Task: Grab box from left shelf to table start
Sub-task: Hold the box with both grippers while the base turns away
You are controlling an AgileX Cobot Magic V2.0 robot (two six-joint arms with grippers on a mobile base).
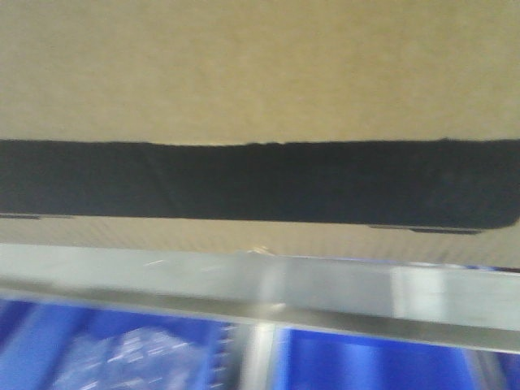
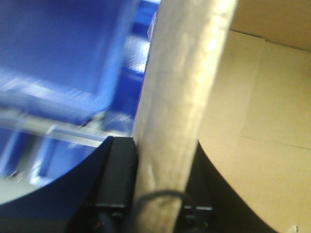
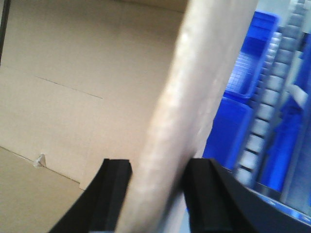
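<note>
The brown cardboard box (image 1: 260, 65) fills the front view, its black printed band (image 1: 260, 183) running across the middle. It sits just above the left shelf's brushed-steel rail (image 1: 341, 288). In the left wrist view my left gripper (image 2: 158, 182) is shut on the box's upright side wall (image 2: 180, 87), one black finger (image 2: 116, 174) on each face. My right gripper (image 3: 160, 191) clamps the opposite wall (image 3: 194, 97) the same way, with the box's bare inside (image 3: 73, 73) to its left. The table is out of view.
Blue plastic bins (image 1: 366, 361) sit under the rail, one holding clear plastic wrap (image 1: 130, 353). More blue bins (image 2: 63, 53) lie left of the left gripper. White rollers (image 3: 267, 111) and blue bins (image 3: 233, 131) stand close to the right of the right gripper.
</note>
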